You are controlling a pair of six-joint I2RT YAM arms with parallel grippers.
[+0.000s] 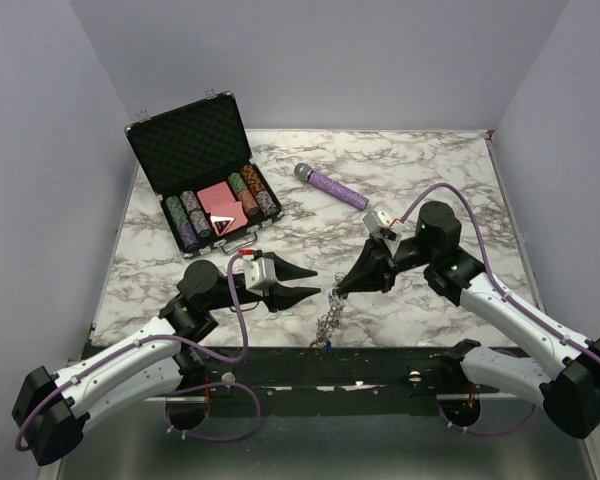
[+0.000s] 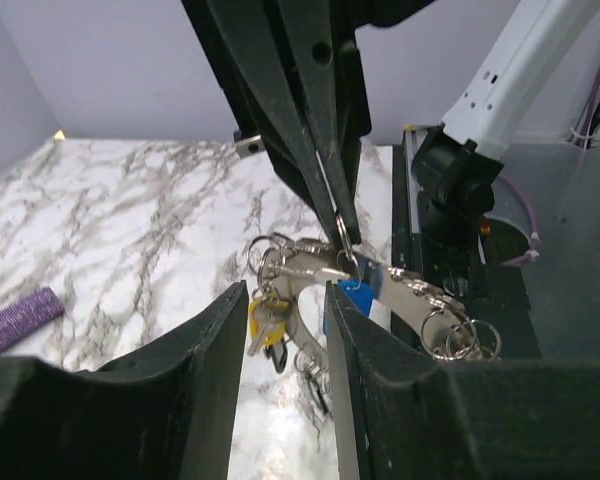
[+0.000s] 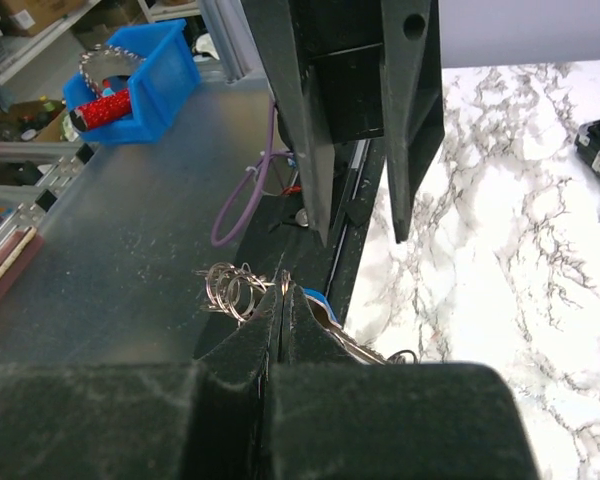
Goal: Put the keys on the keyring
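right claw point(image 1: 337, 289) clenched on the keyring point(image 2: 310, 262), bunch hanging at the near edge of the table point(image 1: 430, 170); keys point(image 2: 264, 318) dangle from it, yellow and blue caps visible. left claw point(image 1: 317, 282) released, jaws apart just left of the bunch, contact unclear

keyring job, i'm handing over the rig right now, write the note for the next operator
Grippers: the right gripper is shut on the keyring, holding it up by the table's near edge. The left gripper is open, its fingers just left of the hanging bunch, gripping nothing.
Keys: the yellow key and blue key seem to hang from the keyring; others cannot be made out.
Done: probably those two.
Left: confirm every key is on.
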